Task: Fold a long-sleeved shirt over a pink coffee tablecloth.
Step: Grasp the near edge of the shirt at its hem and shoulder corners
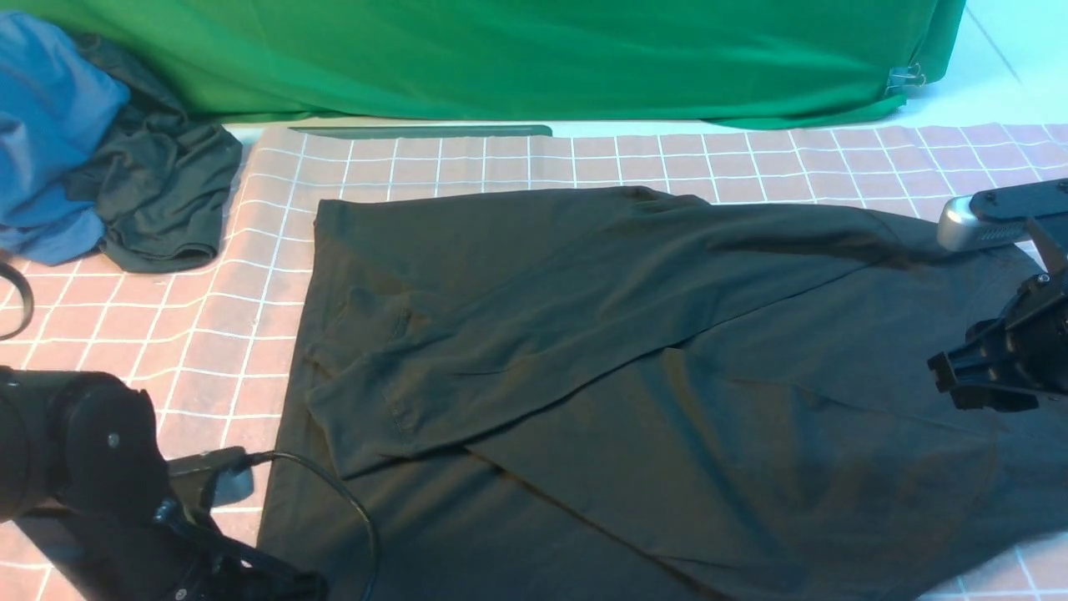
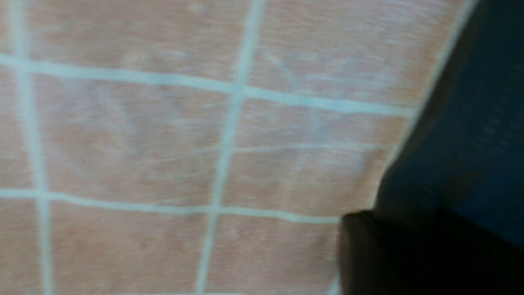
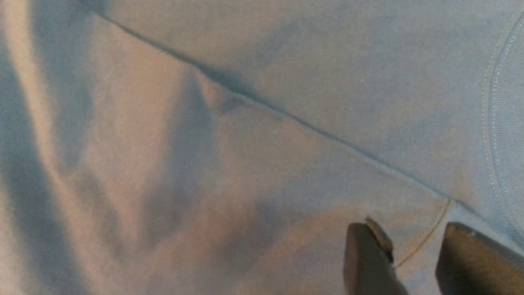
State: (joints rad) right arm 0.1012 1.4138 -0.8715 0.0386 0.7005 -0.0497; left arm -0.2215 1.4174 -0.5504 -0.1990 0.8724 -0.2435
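At the front left corner of the surface [image 1: 984, 100], the left end effector [image 1: 242, 572] sits low over the pink coffee tablecloth [image 1: 209, 334]; I cannot tell how its jaws stand. The black long-sleeved shirt [image 1: 584, 351] lies flat mid-surface, one sleeve folded diagonally across it. Over its right side hovers the right end effector [image 3: 415, 254], jaws apart and empty.

Bright green cloth [image 1: 534, 58] across the back, pale whitish surface [image 1: 1005, 79] at its right end.
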